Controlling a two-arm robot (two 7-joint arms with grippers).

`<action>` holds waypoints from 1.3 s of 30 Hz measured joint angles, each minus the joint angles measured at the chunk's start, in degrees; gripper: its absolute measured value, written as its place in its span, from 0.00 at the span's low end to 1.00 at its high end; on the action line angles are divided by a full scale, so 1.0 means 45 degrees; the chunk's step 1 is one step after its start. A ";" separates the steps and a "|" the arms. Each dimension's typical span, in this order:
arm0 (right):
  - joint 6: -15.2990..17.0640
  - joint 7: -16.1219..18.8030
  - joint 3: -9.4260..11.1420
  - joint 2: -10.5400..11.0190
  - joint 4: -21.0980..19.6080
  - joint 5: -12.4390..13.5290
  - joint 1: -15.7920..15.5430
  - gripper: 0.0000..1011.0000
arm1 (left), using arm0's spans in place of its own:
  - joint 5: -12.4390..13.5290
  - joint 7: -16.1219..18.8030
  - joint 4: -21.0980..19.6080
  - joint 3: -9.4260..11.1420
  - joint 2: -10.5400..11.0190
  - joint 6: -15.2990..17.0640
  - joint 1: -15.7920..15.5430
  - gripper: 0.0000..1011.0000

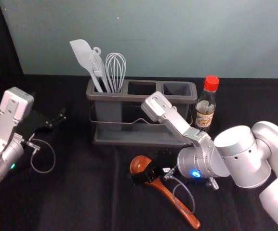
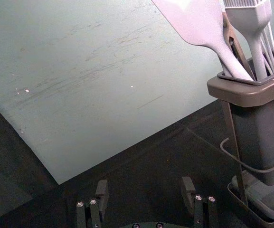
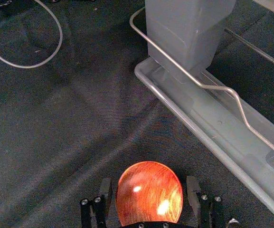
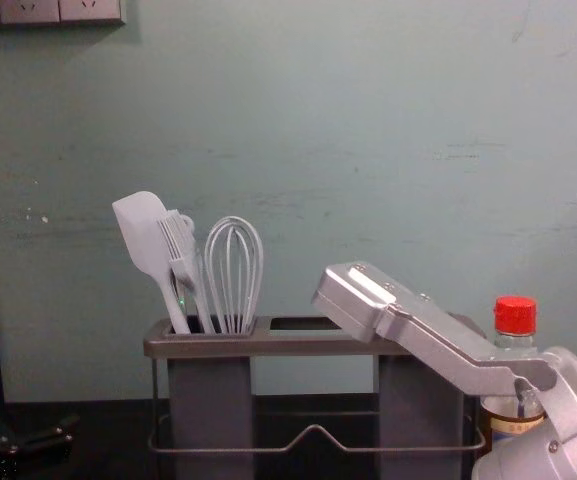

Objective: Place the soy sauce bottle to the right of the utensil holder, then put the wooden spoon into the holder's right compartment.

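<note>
In the head view my right gripper (image 1: pixel 149 173) is low over the wooden spoon (image 1: pixel 165 191), which lies in front of the utensil holder (image 1: pixel 112 96), handle toward the front right. The right wrist view has the right gripper (image 3: pixel 149 192) open, its fingers on either side of the spoon's round bowl (image 3: pixel 149 194). The soy sauce bottle (image 1: pixel 205 113), red-capped, stands upright just right of the holder; in the chest view the right arm partly covers the bottle (image 4: pixel 515 318). My left gripper (image 1: pixel 59 118) is idle, left of the holder, and open in its wrist view (image 2: pixel 145 190).
A white spatula (image 1: pixel 83 54), a brush (image 1: pixel 99 67) and a whisk (image 1: pixel 115 67) stand in the holder's left compartment. A pale wall (image 1: pixel 153 38) rises behind the black-covered table (image 1: pixel 81 192). The right arm reaches in across the table's right side.
</note>
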 joint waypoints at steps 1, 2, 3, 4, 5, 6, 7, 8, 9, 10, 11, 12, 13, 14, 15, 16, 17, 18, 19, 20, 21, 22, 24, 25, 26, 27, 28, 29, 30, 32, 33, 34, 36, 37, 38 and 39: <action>-0.0010 0.0028 0.0004 -0.0015 0.0010 -0.0060 -0.0001 0.99 | 0.0000 0.0000 0.0000 0.0000 0.0001 0.0000 -0.0001 0.99; -0.0010 0.0028 0.0004 -0.0015 0.0010 -0.0060 -0.0001 0.99 | 0.0000 0.0000 0.0000 0.0000 0.0001 0.0000 -0.0001 0.99; -0.0022 0.0070 0.0007 -0.0026 0.0022 -0.0110 -0.0008 0.99 | 0.0000 0.0000 0.0000 0.0001 0.0000 0.0000 0.0000 0.99; -0.0030 0.0086 0.0011 -0.0039 0.0031 -0.0171 -0.0015 0.99 | 0.0000 0.0000 0.0000 0.0001 0.0000 0.0000 -0.0001 0.99; -0.0032 0.0092 0.0013 -0.0045 0.0034 -0.0193 -0.0018 0.99 | 0.0000 0.0000 0.0000 0.0001 0.0000 0.0000 0.0000 0.99; -0.0033 0.0098 0.0015 -0.0052 0.0038 -0.0225 -0.0020 0.99 | 0.0000 0.0000 0.0000 0.0001 0.0000 -0.0001 0.0000 0.99; -0.0035 0.0101 0.0015 -0.0057 0.0044 -0.0256 -0.0021 0.99 | 0.0000 0.0000 0.0000 0.0000 0.0000 0.0000 -0.0001 0.99; -0.0039 0.0112 0.0015 -0.0073 0.0055 -0.0319 -0.0023 0.99 | -0.0001 0.0000 0.0000 0.0000 0.0000 -0.0001 0.0000 0.99; -0.0039 0.0118 0.0014 -0.0083 0.0058 -0.0356 -0.0025 0.99 | 0.0000 0.0000 0.0000 0.0000 0.0000 -0.0001 0.0000 0.99; -0.0041 0.0131 0.0012 -0.0092 0.0063 -0.0385 -0.0026 0.99 | 0.0000 0.0000 0.0000 0.0000 0.0000 0.0000 -0.0001 0.99; -0.0044 0.0147 0.0009 -0.0102 0.0070 -0.0414 -0.0026 0.99 | 0.0000 0.0000 0.0000 0.0000 0.0000 0.0000 -0.0001 0.99; -0.0048 0.0160 0.0006 -0.0117 0.0083 -0.0481 -0.0025 0.99 | 0.0000 0.0000 0.0000 0.0000 0.0000 0.0000 0.0000 0.99; -0.0048 0.0164 0.0006 -0.0124 0.0085 -0.0506 -0.0025 0.99 | 0.0000 0.0000 0.0000 0.0000 0.0000 0.0000 0.0000 0.99; -0.0048 0.0167 0.0005 -0.0132 0.0087 -0.0540 -0.0024 0.99 | -0.0001 0.0000 -0.0001 0.0001 0.0000 0.0000 -0.0001 0.99; -0.0049 0.0178 0.0001 -0.0144 0.0092 -0.0605 -0.0021 0.99 | 0.0000 0.0000 0.0000 0.0000 0.0000 0.0000 0.0000 0.99; -0.0049 0.0184 -0.0006 -0.0150 0.0097 -0.0646 -0.0016 0.99 | 0.0000 0.0000 0.0000 0.0001 0.0001 0.0000 -0.0001 0.99; -0.0048 0.0194 -0.0018 -0.0158 0.0103 -0.0694 -0.0008 0.99 | 0.0000 0.0000 0.0000 0.0000 0.0000 -0.0001 0.0000 0.99; -0.0049 0.0194 -0.0018 -0.0158 0.0103 -0.0694 -0.0008 0.99 | 0.0000 0.0000 0.0000 0.0000 0.0000 0.0000 -0.0001 0.99; -0.0049 0.0194 -0.0019 -0.0156 0.0103 -0.0691 -0.0008 0.99 | 0.0000 0.0000 0.0000 0.0000 0.0000 0.0000 -0.0001 0.99; -0.0049 0.0194 -0.0018 -0.0155 0.0104 -0.0689 -0.0008 0.99 | 0.0000 0.0000 0.0000 0.0000 0.0000 0.0000 -0.0001 0.99; -0.0049 0.0194 -0.0019 -0.0155 0.0103 -0.0687 -0.0008 0.99 | 0.0000 0.0000 0.0000 0.0000 0.0000 0.0000 0.0000 0.99; -0.0049 0.0194 -0.0018 -0.0154 0.0103 -0.0685 -0.0008 0.99 | 0.0000 0.0000 0.0000 0.0000 0.0000 0.0000 0.0000 0.99; -0.0049 0.0194 -0.0018 -0.0152 0.0103 -0.0679 -0.0008 0.99 | 0.0000 0.0000 0.0000 0.0001 0.0000 0.0000 -0.0001 0.99; -0.0049 0.0194 -0.0018 -0.0152 0.0103 -0.0678 -0.0007 0.99 | 0.0000 0.0000 0.0000 0.0000 0.0000 0.0000 -0.0001 0.99; -0.0049 0.0193 -0.0017 -0.0151 0.0104 -0.0676 -0.0008 0.99 | 0.0000 0.0000 0.0000 0.0000 0.0000 0.0000 0.0000 0.99; -0.0049 0.0193 -0.0016 -0.0150 0.0103 -0.0672 -0.0009 0.99 | 0.0000 0.0000 0.0000 0.0000 0.0000 0.0000 0.0000 0.99; -0.0049 0.0192 -0.0015 -0.0149 0.0103 -0.0670 -0.0009 0.99 | 0.0000 0.0000 0.0000 0.0000 0.0000 0.0000 -0.0001 0.99; -0.0049 0.0192 -0.0014 -0.0148 0.0103 -0.0666 -0.0009 0.99 | 0.0000 0.0000 0.0000 0.0000 0.0000 0.0000 -0.0001 0.99; -0.0049 0.0191 -0.0014 -0.0148 0.0103 -0.0664 -0.0009 0.99 | 0.0000 0.0000 0.0000 0.0001 0.0000 0.0000 -0.0001 0.99; -0.0049 0.0191 -0.0012 -0.0146 0.0103 -0.0659 -0.0009 0.99 | 0.0000 0.0000 0.0000 0.0000 0.0000 0.0000 -0.0001 0.99; -0.0049 0.0190 -0.0010 -0.0144 0.0102 -0.0652 -0.0010 0.99 | 0.0000 0.0000 0.0000 0.0000 0.0000 0.0000 -0.0001 0.99; -0.0049 0.0190 -0.0010 -0.0144 0.0101 -0.0649 -0.0009 0.99 | 0.0000 0.0000 0.0000 0.0000 0.0000 0.0000 0.0000 0.99; -0.0049 0.0188 -0.0010 -0.0143 0.0101 -0.0642 -0.0009 0.99 | 0.0000 0.0000 0.0000 0.0000 0.0000 0.0000 -0.0001 0.99; -0.0049 0.0188 -0.0010 -0.0142 0.0098 -0.0636 -0.0010 0.99 | -0.0001 0.0000 0.0000 0.0000 0.0000 -0.0001 0.0000 0.99; -0.0049 0.0187 -0.0010 -0.0141 0.0096 -0.0632 -0.0009 0.99 | 0.0000 0.0000 0.0000 0.0001 0.0000 0.0000 -0.0001 0.99; -0.0049 0.0187 -0.0010 -0.0141 0.0096 -0.0632 -0.0009 0.99 | 0.0000 0.0000 0.0000 0.0001 0.0000 0.0000 -0.0001 0.99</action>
